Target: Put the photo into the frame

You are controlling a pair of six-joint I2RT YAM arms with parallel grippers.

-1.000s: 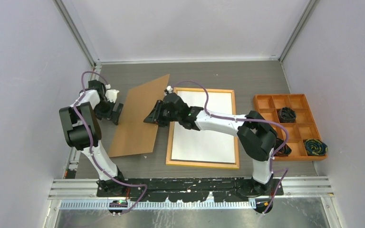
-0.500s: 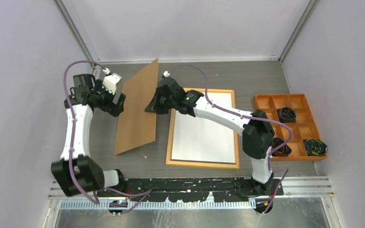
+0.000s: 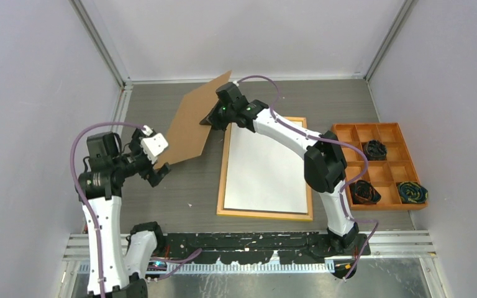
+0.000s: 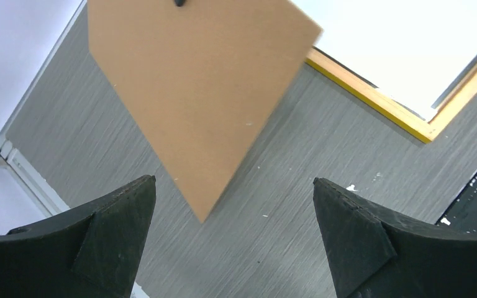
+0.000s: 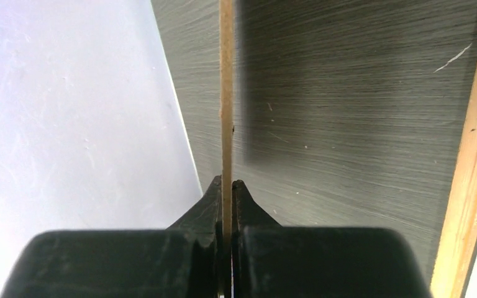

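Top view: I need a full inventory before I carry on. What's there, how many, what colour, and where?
backing board: one, brown, tilted up, left of the frame.
frame: one, tan with a yellow edge, flat at table centre.
photo: one, apparently white side up, inside the frame.
tray: one, orange, compartmented, table's right side.
coiled bundles: three, dark, in the tray.
table: one, grey.
left gripper: one, black, open, empty, near the board's lower corner.
right gripper: one, black, shut on the backing board's edge.
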